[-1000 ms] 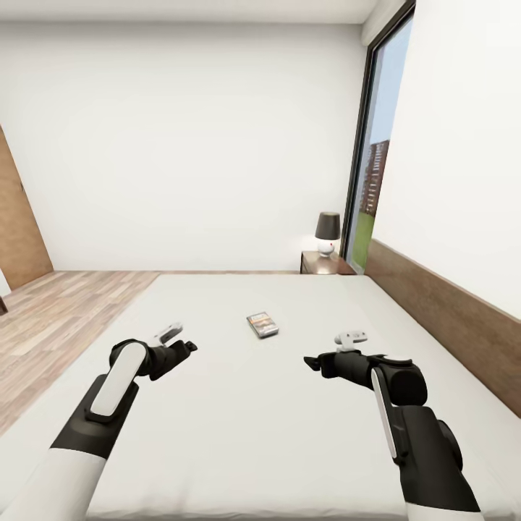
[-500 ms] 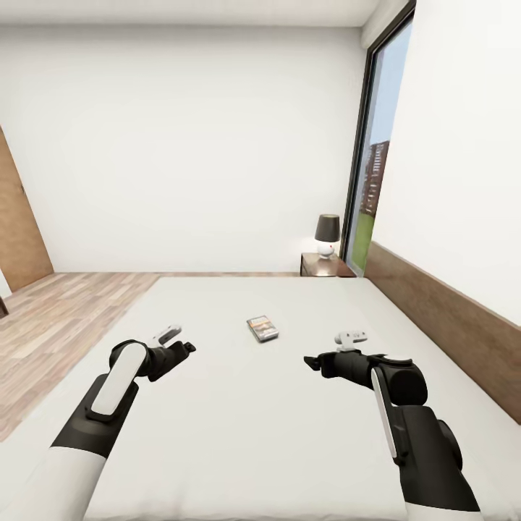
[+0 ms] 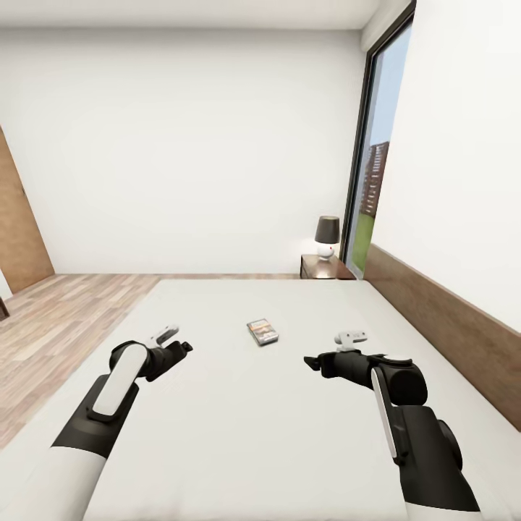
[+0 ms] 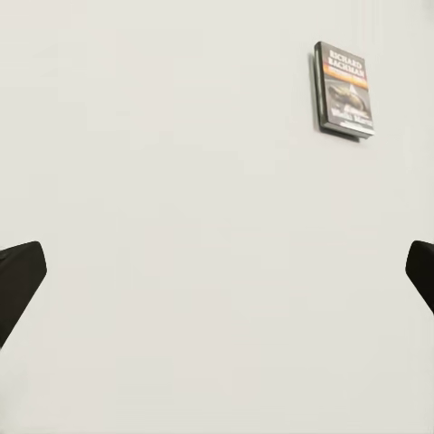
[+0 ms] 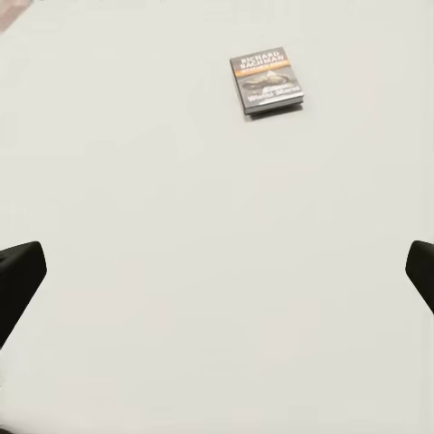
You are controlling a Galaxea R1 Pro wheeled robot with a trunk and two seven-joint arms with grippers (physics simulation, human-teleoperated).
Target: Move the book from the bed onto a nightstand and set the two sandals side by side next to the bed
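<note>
Nearest the head camera, I see both arms reaching out above the bed (image 3: 239, 434), over its plain pale mattress. My left gripper (image 3: 187, 346) hovers over the left part of the mattress, my right gripper (image 3: 310, 361) over the right part, neither touching anything. In each wrist view the two dark fingertips sit at opposite edges of the frame with bare mattress between them, so both sets of jaws stand wide apart and hold nothing.

Beyond the grippers, the book (image 3: 262, 331) lies flat on the mattress, roughly between the two arms and farther from me than either, clear of both. The left wrist view shows its cover (image 4: 344, 89) squarely: white "RICHARD BACHMAN" lettering, an orange band, a grey picture. The right wrist view shows the same cover (image 5: 266, 81) slightly turned.

Farther off, past the bed's far corner, the nightstand (image 3: 327, 265) stands beside the tall window (image 3: 370, 159), carrying a lamp (image 3: 327, 235) with a dark shade. Wood-plank floor (image 3: 51, 311) runs along the bed's left side.
</note>
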